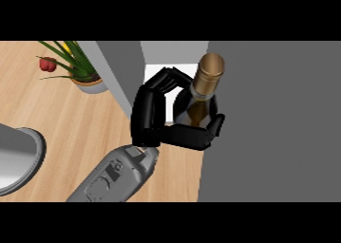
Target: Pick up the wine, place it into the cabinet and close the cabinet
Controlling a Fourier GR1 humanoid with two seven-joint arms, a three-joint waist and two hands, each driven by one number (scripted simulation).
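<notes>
The left hand (174, 124) is curled around the wine bottle (203, 95), fingers wrapping its left side and thumb hooked round the right of the dark body. The bottle stands nearly upright, its long axis running toward the view's top, gold-foiled neck rising above the fingers. It sits in the narrow gap between two grey cabinet (271, 123) faces, a thin panel on its left and a broad one on its right, at the edge of the wooden bench (74, 123). Whether it is already inside cannot be told. The coming move probably depends on carrying the bottle forward along that gap. The right hand is not visible.
</notes>
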